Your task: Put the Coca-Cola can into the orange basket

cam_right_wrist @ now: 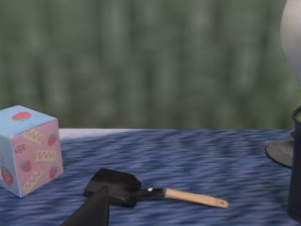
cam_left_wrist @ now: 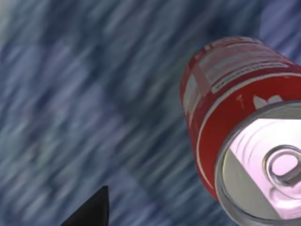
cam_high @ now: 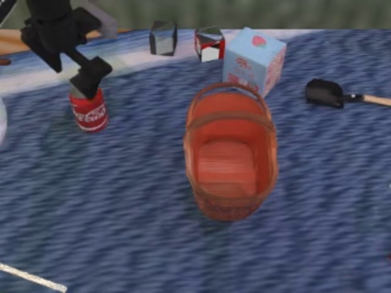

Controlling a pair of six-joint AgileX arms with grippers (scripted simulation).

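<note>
Top view: left jaws (cam_high: pixel 87 89) sit over the silver top of the can (cam_high: pixel 90 112), grip state cannot tell | can upright, red cylinder, far left on the blue cloth table (cam_high: pixel 122 207) | woven oval basket (cam_high: pixel 230 154) at centre, well apart | right arm not seen from above.

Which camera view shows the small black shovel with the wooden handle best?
The right wrist view: the shovel lies whole and close there, black blade and light handle both clear. The top view shows it small at the table's right edge, its handle cut off. The left wrist view does not show it.
</note>
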